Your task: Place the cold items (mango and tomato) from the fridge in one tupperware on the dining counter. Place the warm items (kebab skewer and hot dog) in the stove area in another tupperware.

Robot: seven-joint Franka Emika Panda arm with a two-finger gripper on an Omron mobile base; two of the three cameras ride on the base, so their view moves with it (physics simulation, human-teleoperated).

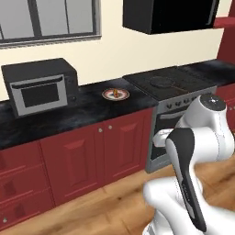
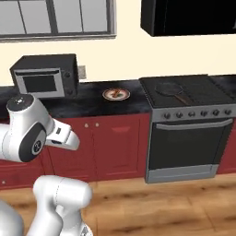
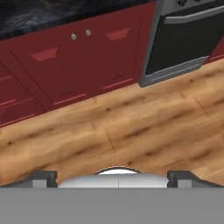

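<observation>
Kitchen wall run: black speckled desk (image 1: 92, 112) over red cabinets, wood plank floor (image 3: 131, 127) below.
Small round plate with reddish-orange food (image 1: 115, 94), too small to identify, sat on the desk between the dark boxy microwave (image 1: 40, 86) and the grey stove with black cooktop (image 2: 186, 124), near the stove's left edge. A dark frying pan (image 2: 169, 88) rested on the cooktop, and a black range hood (image 2: 189, 16) hung above. White arm (image 1: 195, 151) was folded low in front of the cabinets. Tool (image 3: 112, 177) pointed down at the floor, fingertips (image 3: 43, 177) spread wide apart at the hand view's bottom corners, nothing between them.
</observation>
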